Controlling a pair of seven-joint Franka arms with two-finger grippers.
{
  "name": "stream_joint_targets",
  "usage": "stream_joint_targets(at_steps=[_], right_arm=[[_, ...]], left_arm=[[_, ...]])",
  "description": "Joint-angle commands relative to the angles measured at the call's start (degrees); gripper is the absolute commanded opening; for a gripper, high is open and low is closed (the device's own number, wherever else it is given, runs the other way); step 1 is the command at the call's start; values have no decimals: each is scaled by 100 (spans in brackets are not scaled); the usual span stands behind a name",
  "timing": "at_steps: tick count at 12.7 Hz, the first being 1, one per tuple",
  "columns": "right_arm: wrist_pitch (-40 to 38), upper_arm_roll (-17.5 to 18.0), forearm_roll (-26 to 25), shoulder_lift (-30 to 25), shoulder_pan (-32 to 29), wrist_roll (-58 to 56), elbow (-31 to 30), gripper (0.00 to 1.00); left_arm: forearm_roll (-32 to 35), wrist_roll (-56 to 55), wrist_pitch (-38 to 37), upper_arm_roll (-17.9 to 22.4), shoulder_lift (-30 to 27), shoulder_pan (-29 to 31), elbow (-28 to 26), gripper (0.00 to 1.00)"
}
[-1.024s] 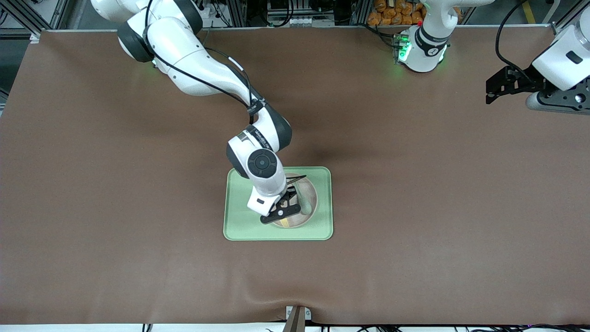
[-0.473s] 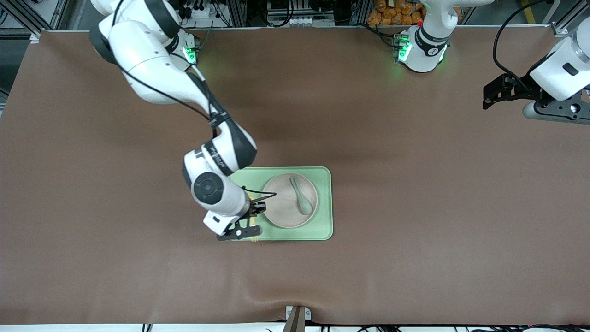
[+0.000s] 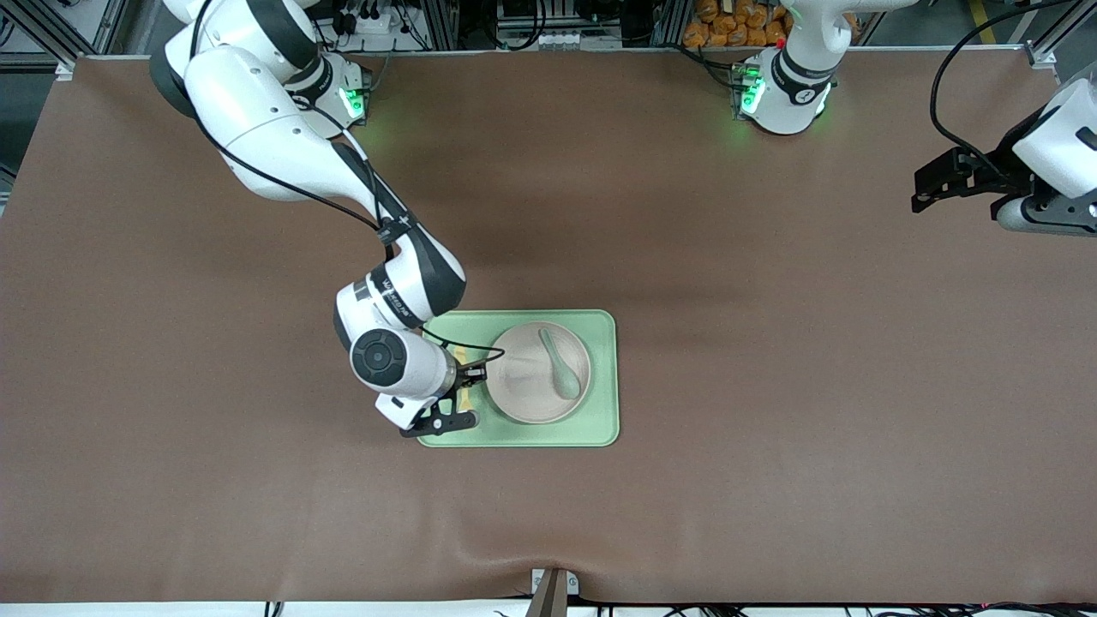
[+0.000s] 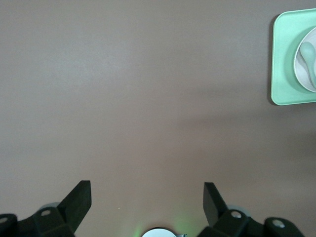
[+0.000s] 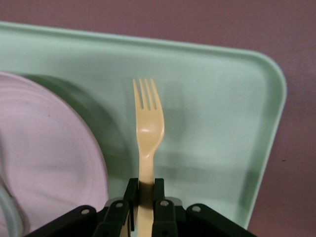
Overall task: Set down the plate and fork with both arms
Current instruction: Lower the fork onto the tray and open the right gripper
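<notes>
Now right hand [image 5: 143, 197] pinches fork [image 5: 146, 128], tines pointing straight outward over tray [image 5: 217, 98].

Setting: robotics laboratory. Evidence: wide counter covered with a brown mat [image 3: 771, 386]; two white jointed robot arms with black joints [image 3: 283, 146], their bases lit green [image 3: 776, 90], fixed along one edge; grey aluminium framing [image 3: 51, 26] and trailing black cables [image 3: 951, 94] around the counter.

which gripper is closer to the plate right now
Right. The right gripper is over the tray beside the plate, holding the fork; the left gripper waits over the table's left-arm end.
</notes>
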Motion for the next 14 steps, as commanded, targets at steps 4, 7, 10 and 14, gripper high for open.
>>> stream_joint_targets(at_steps=[4,7,10,14], right_arm=[[156,69,-135,-338,-168,82,-615,34],[121,77,-127,-347,-177,82,-572,97],[121,77,-135,-356,-212,39,-335,100],[-641,445,-109,-470,-1088,-137,130,100]], left_arm=[[-110,-79,58,-19,-42,11,-17,100],[-119,-70,58,-54,-50,-16,-17,100],[-110,-61,40,-90,-77,-42,-25,100],[-75,-96,5,-257,-121,-42,-34,100]])
